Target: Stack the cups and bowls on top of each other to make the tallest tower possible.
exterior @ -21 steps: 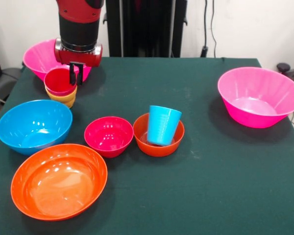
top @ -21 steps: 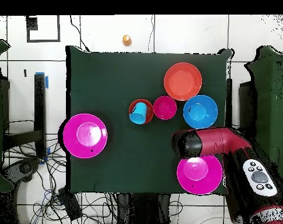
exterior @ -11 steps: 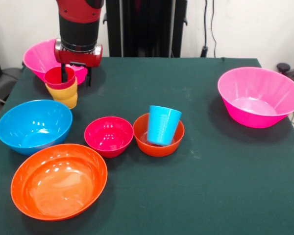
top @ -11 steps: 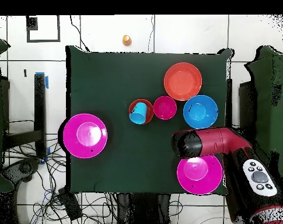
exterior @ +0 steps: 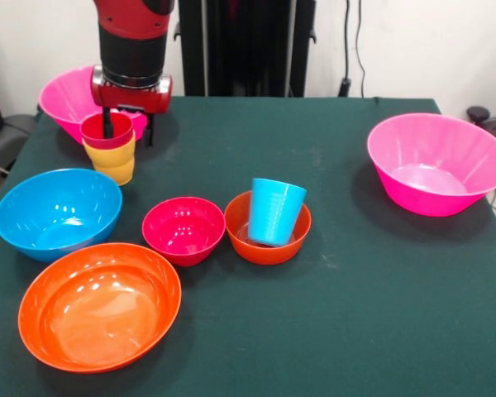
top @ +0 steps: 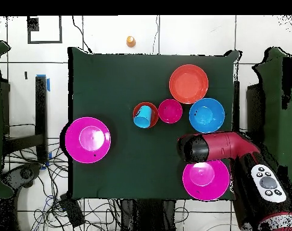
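The green counter (exterior: 355, 289) stands among white floor tiles and loose cables, which the overhead view shows. In that view the arm (top: 217, 147) hides the cup stack. The front view shows the hand (exterior: 128, 126) open at the red cup (exterior: 107, 131), one finger inside it, nested in the yellow cup (exterior: 110, 157) before a pink bowl (exterior: 66, 95). The blue cup (exterior: 274, 212) leans in the small orange bowl (exterior: 267, 240).

— Cups? 
— Red cup (exterior: 107, 131) sat nested in the yellow cup (exterior: 111, 157). Blue cup (exterior: 274, 212) leaned inside the small orange bowl (exterior: 267, 243).

— Bowls? 
— Crimson bowl (exterior: 183, 229) beside it; blue bowl (exterior: 57, 212), wide orange bowl (exterior: 99, 305), two pink bowls (exterior: 439, 163) (exterior: 67, 95), all upright.
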{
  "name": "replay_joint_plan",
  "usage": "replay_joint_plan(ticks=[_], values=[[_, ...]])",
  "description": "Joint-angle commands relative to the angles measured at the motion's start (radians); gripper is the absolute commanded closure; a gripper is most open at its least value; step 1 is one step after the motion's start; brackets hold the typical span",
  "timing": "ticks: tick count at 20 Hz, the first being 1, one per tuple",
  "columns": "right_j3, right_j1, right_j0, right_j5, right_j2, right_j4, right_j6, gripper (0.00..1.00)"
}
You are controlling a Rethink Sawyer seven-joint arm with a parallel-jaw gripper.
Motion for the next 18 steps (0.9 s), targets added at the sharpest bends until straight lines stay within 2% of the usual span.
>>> replay_joint_plan(ticks=[1,6,11,12,18], values=[[0.017,0.109,-0.003,-0.076,0.033,-0.039,-0.043,0.0],[0.029,0.112,-0.007,-0.087,0.035,-0.04,-0.037,0.0],[0.001,0.138,-0.001,-0.097,0.031,-0.047,-0.034,0.0],[0.0,0.136,0.003,-0.081,0.026,-0.042,-0.04,1.0],[-0.002,0.116,0.014,-0.063,0.022,-0.052,-0.064,1.0]])
